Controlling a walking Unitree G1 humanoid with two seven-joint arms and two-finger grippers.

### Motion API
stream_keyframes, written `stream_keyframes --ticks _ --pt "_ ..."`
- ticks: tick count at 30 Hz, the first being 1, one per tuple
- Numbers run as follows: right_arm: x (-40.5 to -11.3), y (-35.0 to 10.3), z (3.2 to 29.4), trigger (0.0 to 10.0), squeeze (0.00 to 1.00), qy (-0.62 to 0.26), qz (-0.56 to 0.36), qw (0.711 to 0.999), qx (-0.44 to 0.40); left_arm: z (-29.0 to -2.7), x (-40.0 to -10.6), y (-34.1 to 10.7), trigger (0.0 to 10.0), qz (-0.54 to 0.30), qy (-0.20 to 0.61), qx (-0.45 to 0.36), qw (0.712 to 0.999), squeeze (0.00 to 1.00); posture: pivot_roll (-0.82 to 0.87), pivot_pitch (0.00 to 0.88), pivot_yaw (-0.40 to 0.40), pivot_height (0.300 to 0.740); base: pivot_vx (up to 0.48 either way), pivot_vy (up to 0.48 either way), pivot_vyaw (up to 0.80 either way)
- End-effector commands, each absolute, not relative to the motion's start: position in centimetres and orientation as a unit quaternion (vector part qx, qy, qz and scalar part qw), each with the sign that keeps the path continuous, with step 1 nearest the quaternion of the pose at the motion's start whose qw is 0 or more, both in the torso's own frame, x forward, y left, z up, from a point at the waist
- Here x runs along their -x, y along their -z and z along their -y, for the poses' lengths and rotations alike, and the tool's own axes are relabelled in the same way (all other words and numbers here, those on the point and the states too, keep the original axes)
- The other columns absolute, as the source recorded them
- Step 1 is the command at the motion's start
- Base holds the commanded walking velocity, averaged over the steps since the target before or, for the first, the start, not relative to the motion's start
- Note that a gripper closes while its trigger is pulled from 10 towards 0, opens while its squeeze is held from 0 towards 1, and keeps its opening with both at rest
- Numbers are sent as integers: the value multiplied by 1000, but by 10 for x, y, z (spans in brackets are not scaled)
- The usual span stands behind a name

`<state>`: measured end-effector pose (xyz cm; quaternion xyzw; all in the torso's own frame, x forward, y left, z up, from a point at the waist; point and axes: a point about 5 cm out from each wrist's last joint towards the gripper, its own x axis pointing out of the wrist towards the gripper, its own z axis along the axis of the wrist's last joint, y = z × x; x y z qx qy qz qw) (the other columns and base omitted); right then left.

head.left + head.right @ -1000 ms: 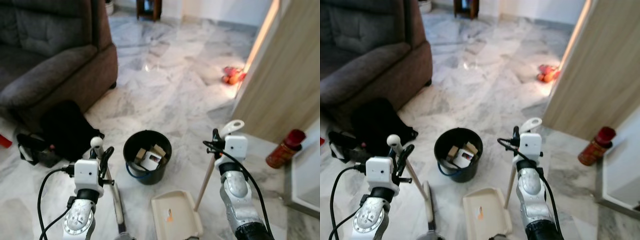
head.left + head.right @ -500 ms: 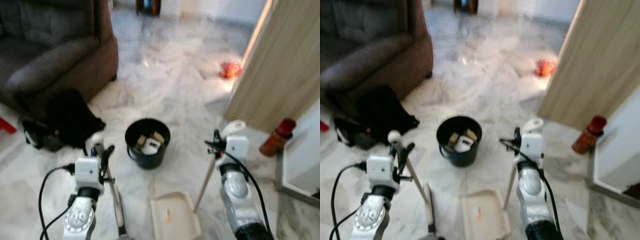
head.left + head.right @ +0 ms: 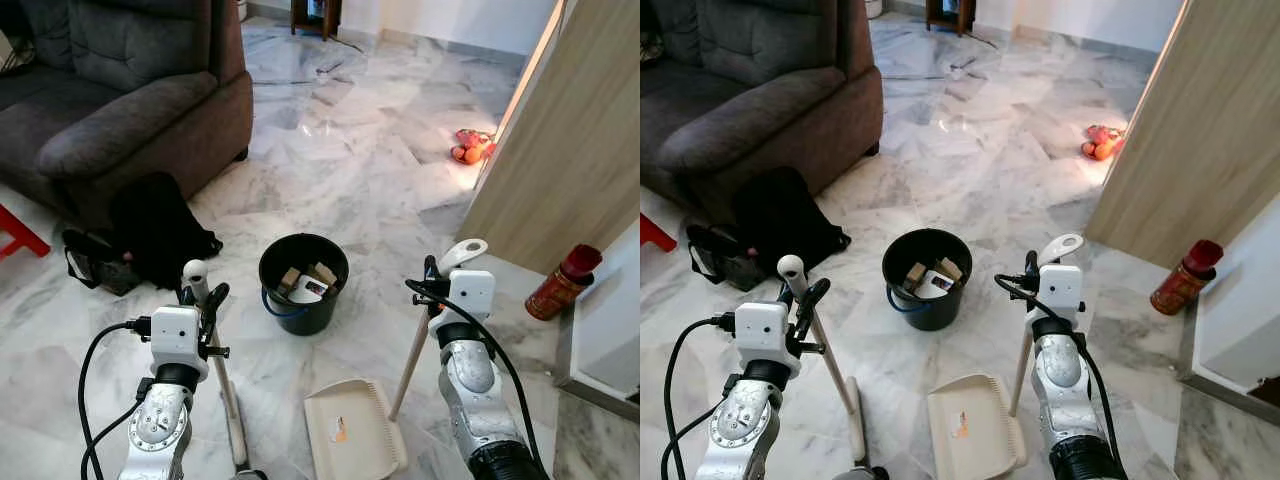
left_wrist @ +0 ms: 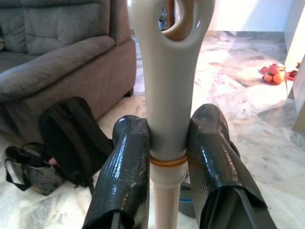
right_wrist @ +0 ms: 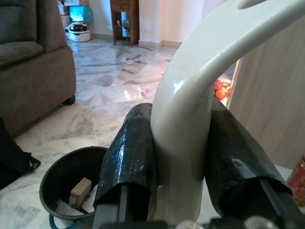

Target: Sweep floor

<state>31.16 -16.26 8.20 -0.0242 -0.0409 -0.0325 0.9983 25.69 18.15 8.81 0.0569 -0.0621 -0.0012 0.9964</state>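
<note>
Broom is clamped in the left gripper, both black fingers squeezing the cream top of the handle just under its hanging loop, with the head down on the marble floor at the near edge. Right gripper is closed the same way round the curved grip of the dustpan, whose tray sits flat on the floor near the robot, just right of the broom.

Black bucket stands just beyond the tray with some boxy scraps inside. A small orange-and-white sticker is stuck on the pan.

To do this well, I'd say keep the pan's lip pressed flat to the marble and draw the broom toward it in short strokes, so nothing slips under. Watch the black backpack by the grey sofa on the left; its straps could snag the bristles.

No readable writing anywhere; the red bottle far right is too small to make out a label.
</note>
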Motion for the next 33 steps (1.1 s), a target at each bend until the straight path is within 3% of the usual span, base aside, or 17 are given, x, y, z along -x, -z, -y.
stream_keyframes --ticks 1,33 --pt "-314 -87 163 10000 0 35 53 998 16 -181 -259 -94 10000 81 1 -54 995 0 92 75 -16 740 0 0 0" --pt "-318 -85 167 10000 0 48 47 998 15 -171 -272 -94 10000 86 22 -56 994 0 73 0 -3 740 0 0 -750"
